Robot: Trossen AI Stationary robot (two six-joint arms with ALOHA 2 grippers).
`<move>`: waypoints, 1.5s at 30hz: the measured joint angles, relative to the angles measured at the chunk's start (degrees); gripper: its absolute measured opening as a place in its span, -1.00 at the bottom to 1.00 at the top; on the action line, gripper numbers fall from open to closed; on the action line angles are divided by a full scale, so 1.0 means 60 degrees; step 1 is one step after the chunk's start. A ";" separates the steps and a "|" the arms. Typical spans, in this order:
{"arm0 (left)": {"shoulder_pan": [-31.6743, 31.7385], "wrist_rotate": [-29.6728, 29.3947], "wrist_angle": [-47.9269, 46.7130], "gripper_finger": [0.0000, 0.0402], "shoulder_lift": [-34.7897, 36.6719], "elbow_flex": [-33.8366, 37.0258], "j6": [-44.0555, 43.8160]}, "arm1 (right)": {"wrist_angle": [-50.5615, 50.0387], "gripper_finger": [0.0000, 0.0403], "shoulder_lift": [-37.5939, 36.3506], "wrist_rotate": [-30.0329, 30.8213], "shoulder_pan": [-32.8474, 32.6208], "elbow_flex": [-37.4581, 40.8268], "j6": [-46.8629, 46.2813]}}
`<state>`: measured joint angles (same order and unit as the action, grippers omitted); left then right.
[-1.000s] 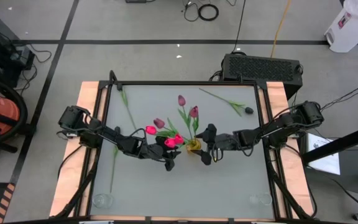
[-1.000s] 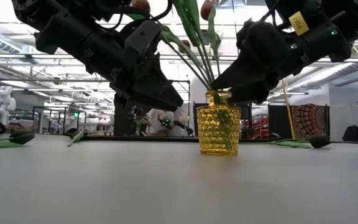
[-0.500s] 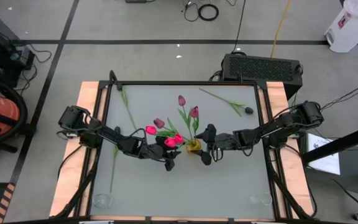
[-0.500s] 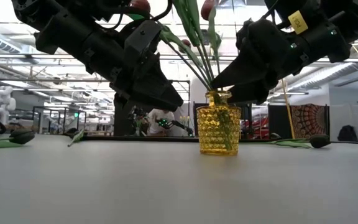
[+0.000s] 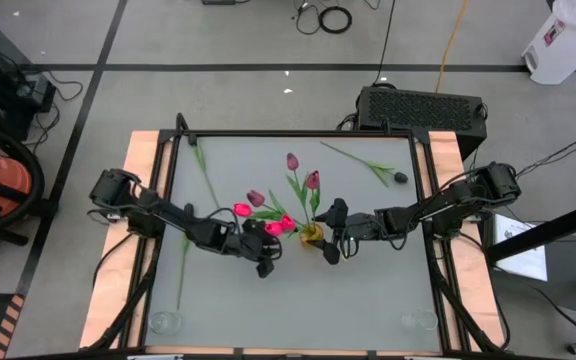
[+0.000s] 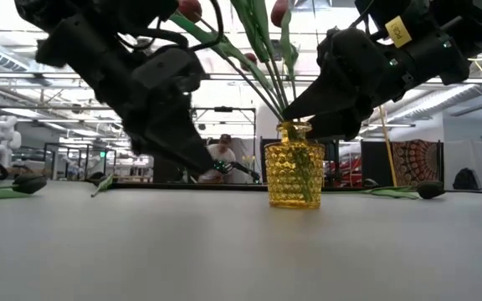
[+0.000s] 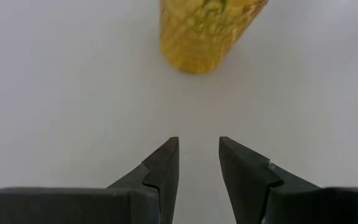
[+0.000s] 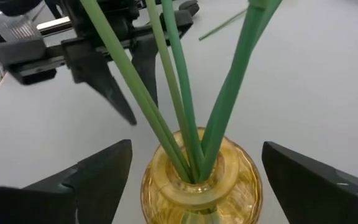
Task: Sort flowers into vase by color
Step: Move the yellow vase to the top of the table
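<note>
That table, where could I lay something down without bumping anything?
The near strip between the two small clear glasses is bare, as is the far middle. The centre is crowded: yellow vase, its tulips, left gripper and right gripper flank it.

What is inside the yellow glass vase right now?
The yellow textured glass vase holds several green tulip stems bunched in its neck, heads leaning out above. The stem ends are only dimly visible through the patterned wall.
</note>
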<state>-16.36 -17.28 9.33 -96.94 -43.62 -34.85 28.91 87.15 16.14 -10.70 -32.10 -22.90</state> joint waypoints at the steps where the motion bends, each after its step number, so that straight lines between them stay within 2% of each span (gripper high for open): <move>1: -0.0044 -0.0047 -0.0352 -0.40 0.0193 0.0000 -0.0076 | -0.0004 0.75 0.0000 0.0000 0.0000 0.0000 0.0000; 9: -0.0707 -0.0863 -0.3334 -0.40 0.2110 -0.0007 -0.0407 | -0.0038 0.75 0.0000 0.0000 0.0000 0.0000 0.0000; 18: -0.2081 -0.2163 -0.8867 -0.40 0.3655 -0.0007 -0.3102 | -0.0062 0.75 -0.0004 0.0000 0.0000 0.0000 -0.0059; 22: -0.2539 -0.2364 -1.0285 -0.40 0.4046 -0.0004 -0.4170 | -0.0066 0.75 -0.0004 -0.0001 0.0000 0.0000 -0.0204; 28: -0.2909 -0.2942 -1.1066 -0.40 0.4504 -0.0004 -0.5108 | -0.0069 0.75 -0.0004 -0.0004 0.0000 0.0000 -0.0288; 37: -0.2917 -0.3008 -1.1064 -0.40 0.4618 -0.0004 -0.5132 | -0.0073 0.75 -0.0004 -0.0024 0.0000 -0.0004 -0.0288; 45: -0.2914 -0.2980 -1.0951 -0.40 0.4615 -0.0004 -0.5132 | -0.0089 0.75 -0.0004 -0.0426 0.0042 -0.0011 -0.0231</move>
<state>-33.85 -35.16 -56.37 -69.25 -43.64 -65.65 28.37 87.13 13.59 -10.45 -32.16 -24.28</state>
